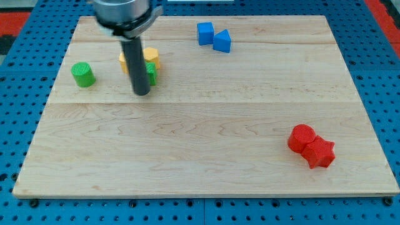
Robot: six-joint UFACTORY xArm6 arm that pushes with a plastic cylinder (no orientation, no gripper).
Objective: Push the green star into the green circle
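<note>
The green circle (82, 74) is a short green cylinder near the board's left edge, upper part. The green star (151, 74) is mostly hidden behind my rod; only a small green part shows at the rod's right side. My tip (142, 93) rests on the board just below and left of the star, touching or almost touching it. The circle lies about a hundred pixels to the tip's left.
Two yellow blocks (150, 57) sit right above the green star, partly behind the rod. A blue cube (205, 33) and a blue triangle (222, 41) lie at the top middle. A red cylinder (302, 138) and a red star (321, 152) lie at the lower right. The wooden board (200, 156) sits on blue pegboard.
</note>
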